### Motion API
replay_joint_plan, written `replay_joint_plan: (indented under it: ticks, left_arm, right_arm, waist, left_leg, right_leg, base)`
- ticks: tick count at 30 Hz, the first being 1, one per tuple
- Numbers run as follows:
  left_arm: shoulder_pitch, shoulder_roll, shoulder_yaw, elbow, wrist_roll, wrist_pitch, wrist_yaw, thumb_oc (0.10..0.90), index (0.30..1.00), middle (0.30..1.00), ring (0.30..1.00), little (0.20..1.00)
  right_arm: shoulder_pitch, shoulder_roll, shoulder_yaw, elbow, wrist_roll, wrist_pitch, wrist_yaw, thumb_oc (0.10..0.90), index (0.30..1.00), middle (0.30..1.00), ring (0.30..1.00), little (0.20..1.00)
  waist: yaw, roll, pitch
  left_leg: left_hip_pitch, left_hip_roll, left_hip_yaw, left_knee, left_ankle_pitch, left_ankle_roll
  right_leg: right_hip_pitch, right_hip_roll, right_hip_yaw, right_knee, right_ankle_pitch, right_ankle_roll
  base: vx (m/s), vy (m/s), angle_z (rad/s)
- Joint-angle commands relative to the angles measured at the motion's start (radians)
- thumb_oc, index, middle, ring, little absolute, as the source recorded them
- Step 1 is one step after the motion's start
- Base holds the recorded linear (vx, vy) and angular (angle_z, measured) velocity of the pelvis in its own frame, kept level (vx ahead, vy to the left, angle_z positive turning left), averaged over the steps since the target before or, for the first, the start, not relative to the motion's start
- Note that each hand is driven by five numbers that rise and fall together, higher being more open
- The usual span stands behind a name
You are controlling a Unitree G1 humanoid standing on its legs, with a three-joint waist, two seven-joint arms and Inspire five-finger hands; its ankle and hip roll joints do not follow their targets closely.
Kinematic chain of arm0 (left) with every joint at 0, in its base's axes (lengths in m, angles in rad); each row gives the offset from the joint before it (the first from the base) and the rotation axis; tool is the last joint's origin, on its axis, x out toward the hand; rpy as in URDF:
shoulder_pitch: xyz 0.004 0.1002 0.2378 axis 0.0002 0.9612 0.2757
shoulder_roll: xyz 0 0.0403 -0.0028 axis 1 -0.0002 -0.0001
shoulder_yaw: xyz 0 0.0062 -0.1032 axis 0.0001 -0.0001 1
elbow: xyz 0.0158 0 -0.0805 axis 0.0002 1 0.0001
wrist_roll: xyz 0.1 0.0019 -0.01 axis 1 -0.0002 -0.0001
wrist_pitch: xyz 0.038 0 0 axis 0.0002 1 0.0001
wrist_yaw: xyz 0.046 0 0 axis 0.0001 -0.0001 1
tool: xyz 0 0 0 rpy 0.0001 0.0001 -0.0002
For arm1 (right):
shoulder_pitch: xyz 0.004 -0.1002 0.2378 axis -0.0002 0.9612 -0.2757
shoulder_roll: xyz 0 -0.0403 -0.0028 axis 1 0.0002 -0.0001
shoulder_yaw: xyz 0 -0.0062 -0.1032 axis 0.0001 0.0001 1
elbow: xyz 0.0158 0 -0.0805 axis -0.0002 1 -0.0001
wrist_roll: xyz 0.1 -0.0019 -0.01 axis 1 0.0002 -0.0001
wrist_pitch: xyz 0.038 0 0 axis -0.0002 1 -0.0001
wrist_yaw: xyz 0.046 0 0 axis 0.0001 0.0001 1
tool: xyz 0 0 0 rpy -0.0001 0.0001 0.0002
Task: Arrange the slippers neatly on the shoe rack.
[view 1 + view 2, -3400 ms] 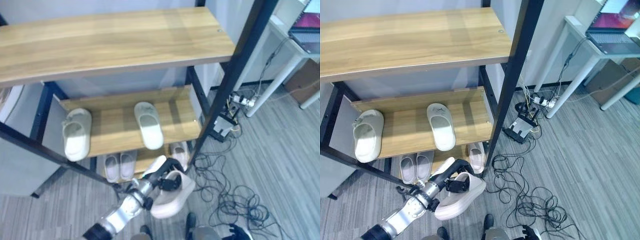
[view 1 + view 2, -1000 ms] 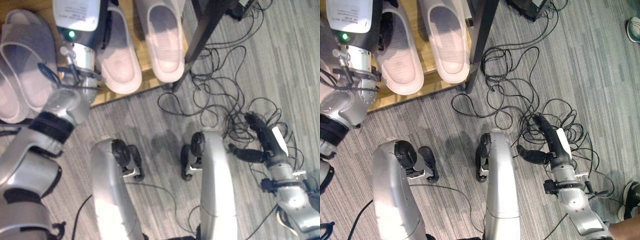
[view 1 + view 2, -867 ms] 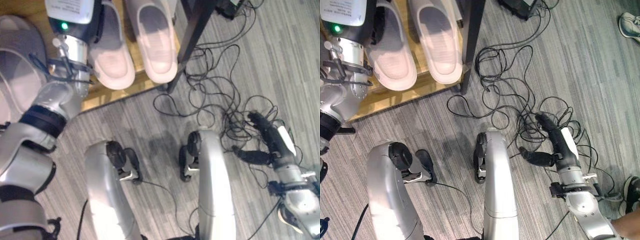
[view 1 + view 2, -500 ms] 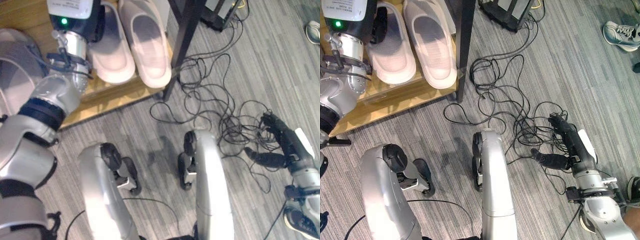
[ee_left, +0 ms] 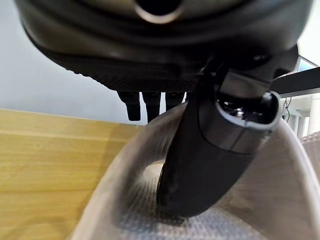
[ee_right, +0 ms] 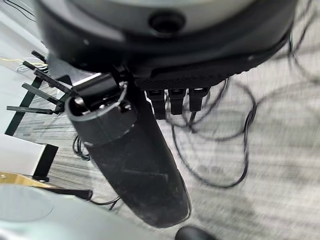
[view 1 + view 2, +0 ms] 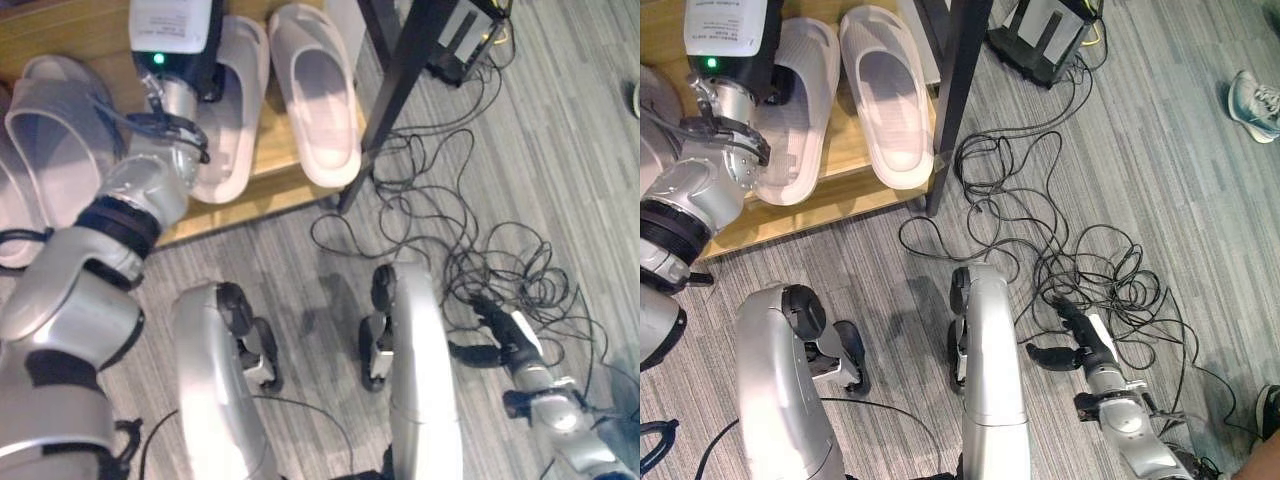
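Wooden shelf [image 7: 262, 190] of the shoe rack fills the upper left of the frame; its front edge runs diagonally just above the grey striped floor [image 7: 1200, 200]. A black rack post [image 7: 958, 90] slants down at top centre, right beside the outermost slipper, so little room on that side. Open floor lies to the right, strewn with loose black cables [image 7: 1080, 270] at centre right; a black box [image 7: 1045, 40] sits at the top, a shoe [image 7: 1252, 100] at the far right edge.

Left hand [image 5: 215, 145] is at upper left, on the slipper [image 7: 232, 110] lying on the shelf. The left wrist view shows the thumb pressed into the slipper's footbed, the fingers [image 5: 150, 106] spread clear above its strap, so the hand does not yet pinch it. That slipper is pale, soft, open-toed, lying flat, just beside a matching second slipper [image 7: 318, 95] nearer the post, roughly parallel. A greyish slipper [image 7: 55, 140] lies at the far left edge.

Right hand [image 7: 1080, 340] hangs at lower right over the cables, fingers loosely out, holding nothing.
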Motion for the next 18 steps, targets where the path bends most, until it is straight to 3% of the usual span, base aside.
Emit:
replay_joint_plan:
  ticks: [1, 9, 14, 18]
  left_arm:
    - [-0.209, 0.025, 0.056, -0.031, 0.064, 0.009, 0.025, 0.800, 0.900, 0.900, 0.900, 0.900]
    - [-0.172, 0.022, 0.102, -0.125, 0.109, 0.035, 0.013, 0.800, 0.900, 0.900, 0.900, 0.900]
    - [-0.114, 0.008, 0.166, -0.184, 0.035, -0.006, 0.030, 0.800, 0.900, 0.900, 0.900, 0.900]
    - [-0.120, 0.014, 0.150, -0.182, 0.014, -0.006, 0.007, 0.800, 0.900, 0.900, 0.900, 0.900]
  right_arm:
    - [-0.040, -0.058, -0.120, -0.095, -0.063, -0.052, -0.057, 0.800, 0.900, 0.900, 0.900, 0.900]
    - [-0.046, -0.032, -0.074, -0.080, -0.101, -0.024, -0.057, 0.800, 0.900, 0.900, 0.900, 0.900]
    - [-0.056, -0.019, -0.041, -0.062, -0.119, -0.011, -0.056, 0.800, 0.900, 0.900, 0.900, 0.900]
    - [-0.060, -0.023, -0.024, -0.047, -0.139, -0.003, -0.056, 0.800, 0.900, 0.900, 0.900, 0.900]
  waist:
    - [0.029, -0.002, -0.014]
    - [0.039, 0.007, -0.014]
    - [0.045, 0.010, -0.014]
    - [0.047, 0.013, -0.014]
  left_leg:
    - [0.106, -0.030, -0.105, 0.055, -0.178, 0.059]
    - [0.106, -0.041, -0.107, 0.069, -0.186, 0.062]
    - [0.106, -0.049, -0.107, 0.077, -0.185, 0.062]
    - [0.106, -0.052, -0.106, 0.080, -0.185, 0.062]
  right_leg:
    - [0.017, 0.044, 0.066, -0.023, 0.026, -0.092]
    - [0.017, 0.043, 0.068, -0.007, 0.019, -0.095]
    - [0.017, 0.041, 0.072, 0.004, 0.014, -0.097]
    - [0.017, 0.038, 0.076, 0.008, 0.009, -0.102]
  base:
    - [0.01, -0.018, 0.07]
    - [0.00, -0.006, 0.03]
    - [0.00, 0.000, 0.00]
    - [0.00, 0.000, 0.00]
